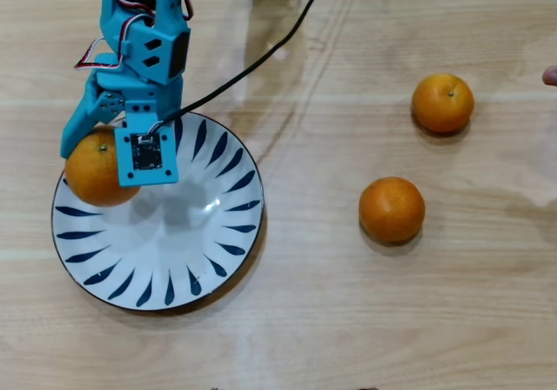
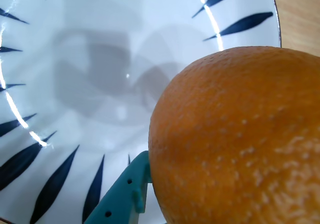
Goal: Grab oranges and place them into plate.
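My blue gripper is opening around one orange over the left rim of the white plate with dark blue strokes. In the wrist view this orange fills the right half, one teal finger touches its lower left side, and the plate's bare white middle lies below. Two more oranges lie on the wooden table to the right of the plate in the overhead view: one nearer and one farther back.
A black cable runs from the arm across the table toward the top edge. A fingertip shows at the right edge. The light wooden table surrounds the plate.
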